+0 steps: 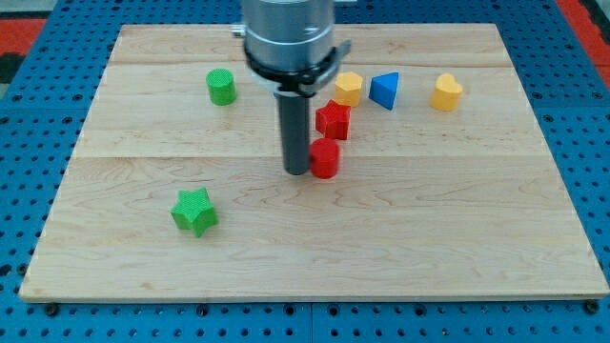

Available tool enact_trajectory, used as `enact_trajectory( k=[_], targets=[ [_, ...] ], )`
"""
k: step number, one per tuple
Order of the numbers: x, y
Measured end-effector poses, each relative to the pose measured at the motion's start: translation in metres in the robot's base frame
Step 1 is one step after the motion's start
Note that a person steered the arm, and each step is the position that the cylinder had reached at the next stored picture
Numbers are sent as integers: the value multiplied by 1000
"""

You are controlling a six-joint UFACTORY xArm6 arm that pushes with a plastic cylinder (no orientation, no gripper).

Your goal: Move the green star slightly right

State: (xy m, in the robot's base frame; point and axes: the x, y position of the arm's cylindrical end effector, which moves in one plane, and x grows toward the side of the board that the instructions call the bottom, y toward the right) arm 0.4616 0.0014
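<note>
The green star [194,211] lies on the wooden board [400,248] at the view's lower left. My tip [297,171] stands near the board's middle, up and to the right of the star, well apart from it. The tip sits right beside a small red cylinder [325,158], on its left side, touching or nearly touching it.
A red star-like block [334,120] sits just above the red cylinder. A green cylinder [221,87] is at the upper left. A yellow hexagon-like block [348,89], a blue triangle [384,90] and a yellow block [446,92] line the upper right.
</note>
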Motion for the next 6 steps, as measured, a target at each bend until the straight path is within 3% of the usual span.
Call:
enact_trajectory(
  k=[1, 2, 3, 4, 5, 6],
  targets=[
    [17, -22],
    [116, -41],
    [131, -140],
    [91, -191],
    [64, -178],
    [68, -105]
  ],
)
